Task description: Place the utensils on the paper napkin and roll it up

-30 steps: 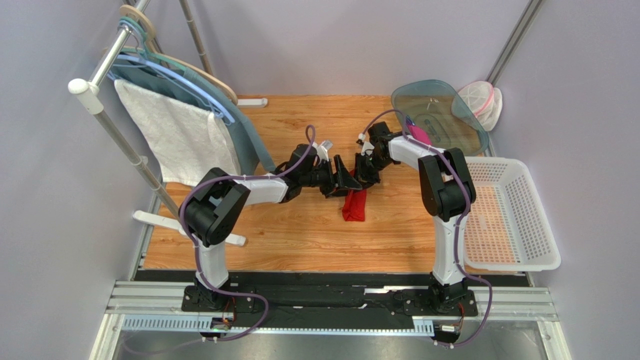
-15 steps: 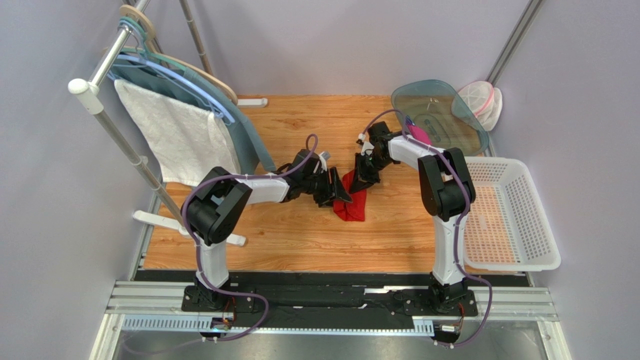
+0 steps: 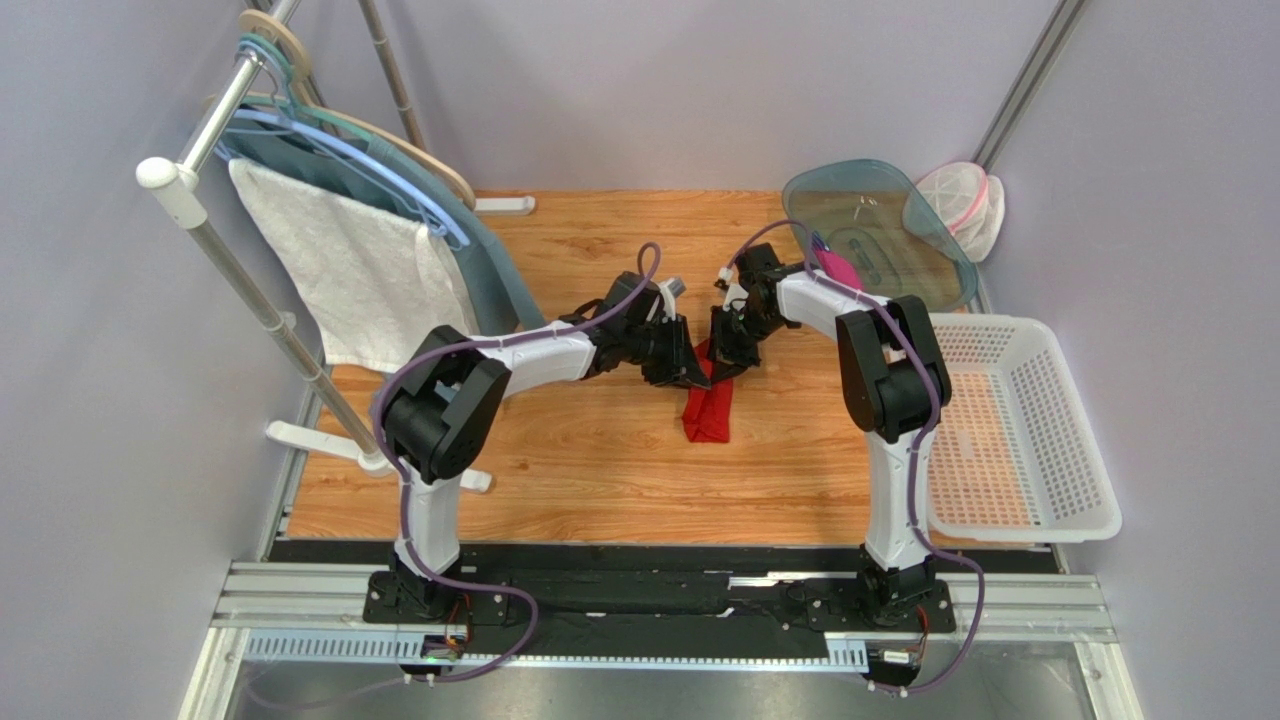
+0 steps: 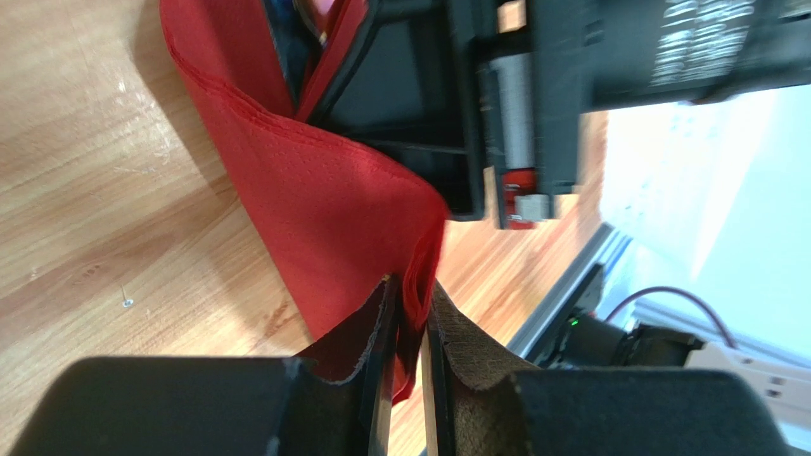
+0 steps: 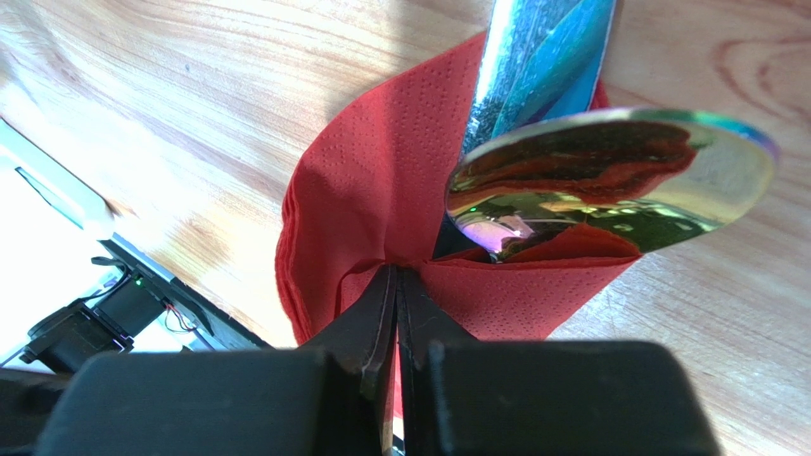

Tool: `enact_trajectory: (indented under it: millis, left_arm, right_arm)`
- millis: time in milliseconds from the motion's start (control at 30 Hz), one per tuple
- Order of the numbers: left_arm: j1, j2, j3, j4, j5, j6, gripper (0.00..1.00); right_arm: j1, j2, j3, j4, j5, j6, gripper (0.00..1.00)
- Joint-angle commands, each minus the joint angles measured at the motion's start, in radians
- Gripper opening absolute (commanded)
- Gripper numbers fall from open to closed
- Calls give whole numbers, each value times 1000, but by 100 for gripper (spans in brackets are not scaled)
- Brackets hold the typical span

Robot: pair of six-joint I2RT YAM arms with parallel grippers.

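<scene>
The paper napkin [image 3: 708, 407] lies near the middle of the wooden table [image 3: 571, 465], bunched into a narrow red bundle. Its far end is lifted between my two grippers while its near end rests on the wood. Inside the folds, my right wrist camera shows a shiny spoon [image 5: 609, 180] with its bowl cupped by the red paper [image 5: 371, 190], and a second utensil [image 5: 533, 57] running up beside it; I cannot tell which kind that one is.

My right gripper [image 5: 397, 275] has its fingers pressed together on a pinch of napkin just under the spoon bowl. My left gripper [image 4: 409, 290] has its fingers drawn in on a folded edge of the red sheet [image 4: 324, 199], with only the paper between them. From above, the left gripper [image 3: 684, 365] and the right gripper [image 3: 732, 357] meet close together over the bundle's far end.

Farther out, a white towel [image 3: 353, 270] hangs from a rack at the left, a clear plastic tub [image 3: 879, 240] sits at the far right, and a white perforated basket [image 3: 1052, 435] stands along the right edge.
</scene>
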Motion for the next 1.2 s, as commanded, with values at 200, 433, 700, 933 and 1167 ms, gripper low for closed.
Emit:
enact_trajectory:
  millis: [200,433,700,933,1167]
  left_arm:
    - [-24,103,77,-169,-18,105,24]
    - [-4,119,110,-332,-102,228,17]
    - [20,128,149,-451,-135,332,10]
    - [19,143,166,-444,-101,334,0]
    - [20,155,181,-442,-87,334,0]
  right_arm:
    - [12,96,-31,31,219,-25,0]
    - [14,77,-50,31,227,-9,0]
    - [6,42,-32,14,181,16,2]
    - [-34,-6,46,-6,48,33,10]
    - [-69,-62,34,-6,-41,45,11]
